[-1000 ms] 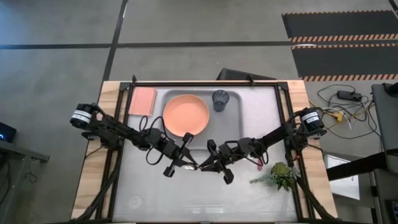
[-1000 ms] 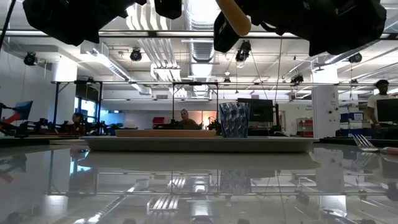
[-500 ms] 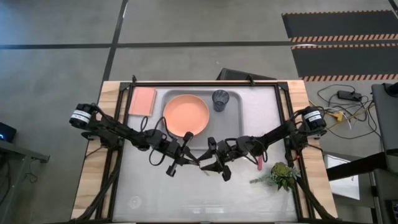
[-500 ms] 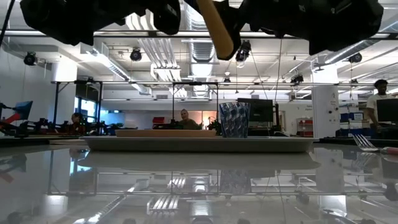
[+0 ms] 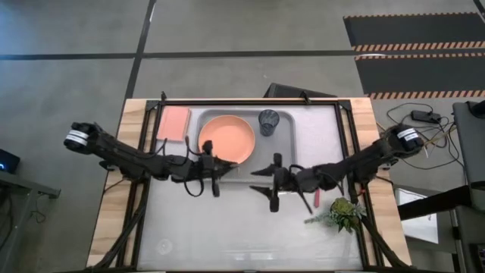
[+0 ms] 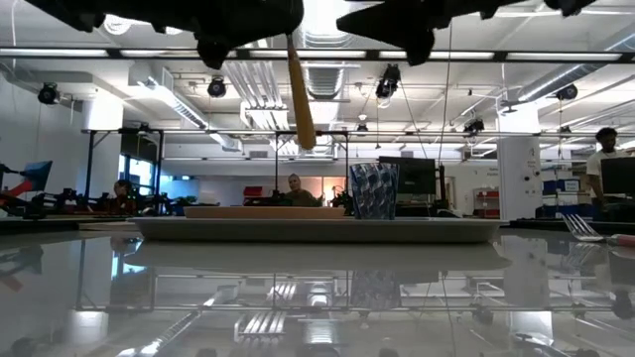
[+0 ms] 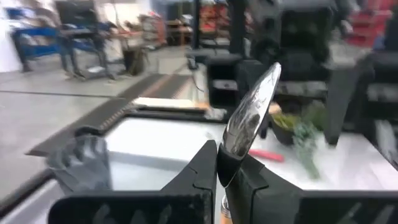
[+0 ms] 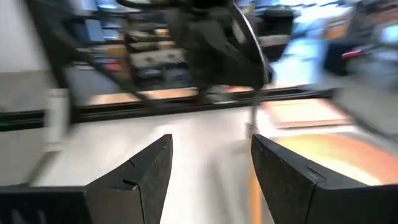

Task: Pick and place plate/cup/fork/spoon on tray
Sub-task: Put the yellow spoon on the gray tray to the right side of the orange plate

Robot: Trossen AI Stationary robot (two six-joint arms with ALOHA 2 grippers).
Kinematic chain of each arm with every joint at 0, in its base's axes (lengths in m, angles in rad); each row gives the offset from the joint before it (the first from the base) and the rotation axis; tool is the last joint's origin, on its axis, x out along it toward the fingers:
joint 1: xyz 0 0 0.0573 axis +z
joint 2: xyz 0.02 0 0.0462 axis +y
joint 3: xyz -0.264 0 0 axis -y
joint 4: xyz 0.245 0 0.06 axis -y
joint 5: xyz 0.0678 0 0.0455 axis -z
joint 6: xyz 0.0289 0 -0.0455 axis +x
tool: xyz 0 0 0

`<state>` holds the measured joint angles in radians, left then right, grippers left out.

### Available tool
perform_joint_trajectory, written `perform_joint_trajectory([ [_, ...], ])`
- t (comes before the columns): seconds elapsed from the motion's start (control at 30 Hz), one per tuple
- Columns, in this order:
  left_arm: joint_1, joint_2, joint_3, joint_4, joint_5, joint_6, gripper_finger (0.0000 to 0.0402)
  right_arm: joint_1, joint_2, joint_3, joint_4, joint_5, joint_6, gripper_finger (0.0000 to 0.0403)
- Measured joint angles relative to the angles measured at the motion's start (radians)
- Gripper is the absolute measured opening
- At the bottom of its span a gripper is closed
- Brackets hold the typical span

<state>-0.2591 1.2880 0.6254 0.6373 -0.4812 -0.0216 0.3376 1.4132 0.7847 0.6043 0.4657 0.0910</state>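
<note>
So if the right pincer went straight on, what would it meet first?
Most likely the left pincer, shut on the spoon, which faces the open right pincer head-on; the gap between them is hard to judge.

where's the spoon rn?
The spoon is clamped in the left gripper, lifted off the table; in the high view it sits at the tray's near edge, just below the plate.

I see grey concrete floor (image 5: 68, 76) around my table. Beyond: ceiling ducts (image 6: 248, 79), hanging lamps (lit), racks.
</note>
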Motion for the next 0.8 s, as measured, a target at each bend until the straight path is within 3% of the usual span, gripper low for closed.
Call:
perform_joint_trajectory([
  [0.1,-0.002,-0.008,0.0,0.022,-0.032,-0.011,0.0,0.024,0.037,0.027,0.007,0.16,-0.059,0.0207],
  [0.3,-0.002,0.015,0.0,0.063,-0.071,-0.067,0.0,0.026,0.177,0.131,0.011,0.253,-0.121,0.0207],
  [0.53,-0.002,0.017,0.0,0.061,-0.071,-0.128,0.0,0.044,0.329,0.291,0.007,0.598,-0.303,0.0207],
  [0.8,-0.003,0.013,0.001,0.063,-0.07,-0.184,0.0,0.044,0.418,0.387,-0.003,0.67,-0.389,0.0189],
])
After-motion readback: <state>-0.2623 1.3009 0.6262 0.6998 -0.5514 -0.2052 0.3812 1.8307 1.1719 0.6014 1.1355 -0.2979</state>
